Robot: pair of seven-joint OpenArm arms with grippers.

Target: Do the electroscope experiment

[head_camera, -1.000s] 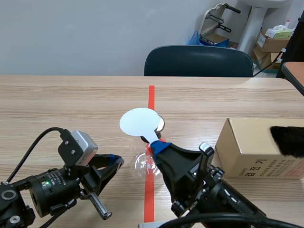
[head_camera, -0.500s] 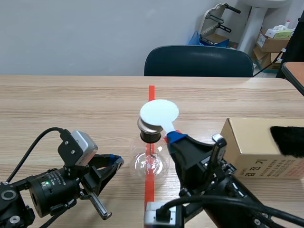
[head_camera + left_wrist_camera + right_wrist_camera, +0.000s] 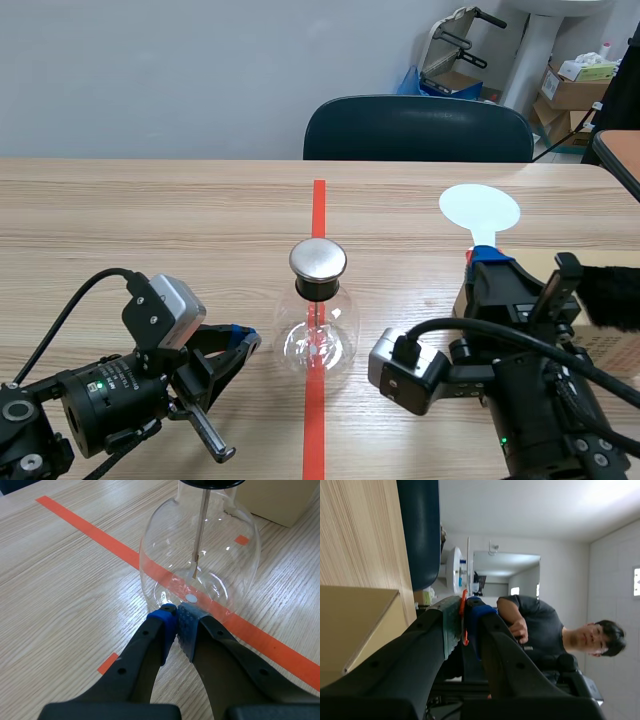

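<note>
Disc off cap; electroscope flask (image 3: 318, 322) on the tape line (image 3: 318, 200), mid-table.
0.5 s ago my right gripper (image 3: 488, 258) held the white disc (image 3: 480, 209) over the metal cap (image 3: 318, 259); now, still clamped on it, above the cardboard box (image 3: 350, 625). Left gripper (image 3: 176, 622) closed on nothing, tips just short of the glass. Wood bare to the far edge.

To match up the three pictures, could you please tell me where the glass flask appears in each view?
Scene view: the glass flask stands mid-table on the orange-red tape line.
Left wrist view: just ahead of the shut left tool, on the same tape line.
Right wrist view: not in it; the right tool holds the white paddle.
Shared landmark: the tape line, in the scene and left wrist views.
</note>
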